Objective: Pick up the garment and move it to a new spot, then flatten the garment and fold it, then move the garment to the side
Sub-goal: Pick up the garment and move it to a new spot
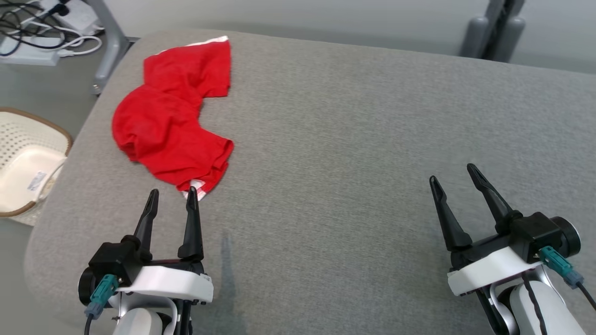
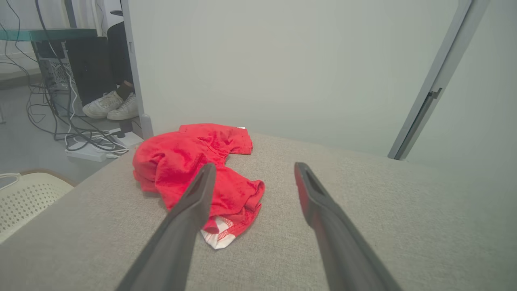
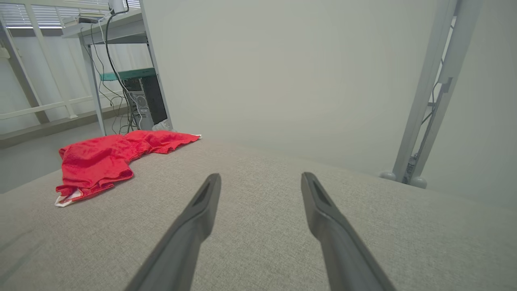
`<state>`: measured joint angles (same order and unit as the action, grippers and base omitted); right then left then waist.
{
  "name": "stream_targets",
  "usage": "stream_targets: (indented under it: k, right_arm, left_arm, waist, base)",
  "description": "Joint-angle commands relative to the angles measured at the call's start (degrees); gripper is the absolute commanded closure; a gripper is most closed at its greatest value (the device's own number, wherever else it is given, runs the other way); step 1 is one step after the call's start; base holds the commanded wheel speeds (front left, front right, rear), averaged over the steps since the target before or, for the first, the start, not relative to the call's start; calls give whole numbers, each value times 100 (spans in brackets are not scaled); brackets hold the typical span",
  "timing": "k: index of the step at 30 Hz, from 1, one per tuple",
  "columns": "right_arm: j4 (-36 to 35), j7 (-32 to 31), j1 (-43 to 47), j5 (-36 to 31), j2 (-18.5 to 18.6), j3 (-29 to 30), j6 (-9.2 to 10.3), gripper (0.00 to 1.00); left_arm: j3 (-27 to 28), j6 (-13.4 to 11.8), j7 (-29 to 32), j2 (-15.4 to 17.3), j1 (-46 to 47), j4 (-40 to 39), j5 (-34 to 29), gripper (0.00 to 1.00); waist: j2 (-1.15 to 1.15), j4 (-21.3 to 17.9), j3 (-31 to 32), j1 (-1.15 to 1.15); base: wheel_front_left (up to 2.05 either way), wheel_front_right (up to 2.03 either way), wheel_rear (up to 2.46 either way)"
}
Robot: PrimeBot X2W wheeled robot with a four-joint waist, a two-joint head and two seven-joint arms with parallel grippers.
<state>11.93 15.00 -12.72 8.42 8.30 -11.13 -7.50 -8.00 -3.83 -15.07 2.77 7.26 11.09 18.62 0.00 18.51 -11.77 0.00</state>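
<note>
Crumpled red cloth garment (image 1: 172,116) with white trim at far left of grey fabric-covered worktop (image 1: 349,139). Left claw (image 1: 172,190) spread wide, tips just beside garment's near hem. Right claw (image 1: 452,173) spread wide at near right, well apart from garment.

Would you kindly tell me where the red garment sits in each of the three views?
Head view: garment, upper left, just beyond the left gripper.
Left wrist view: centre left, partly behind one finger.
Right wrist view: far left, mid height.
Shared landmark: the grey table under it.
</note>
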Motion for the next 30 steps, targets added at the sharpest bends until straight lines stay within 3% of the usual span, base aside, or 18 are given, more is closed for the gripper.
stream_targets:
  k: [1,16,30]
  right_arm:
    - [33,37,-3,25,18,2,2,0]
    - [235,37,177,82,-101,-186,2,0]
    - [284,36,183,8,-77,-168,2,0]
  left_arm:
    - [43,15,7,26,-31,-6,-44,0]
    - [273,97,7,25,-419,-82,-205,0]
    - [312,75,7,25,-493,-102,-119,0]
  waist:
    - [0,202,110,0]
    - [0,985,498,0]
    - [0,976,490,0]
  base:
    - [0,0,0]
    - [0,0,0]
    - [0,0,0]
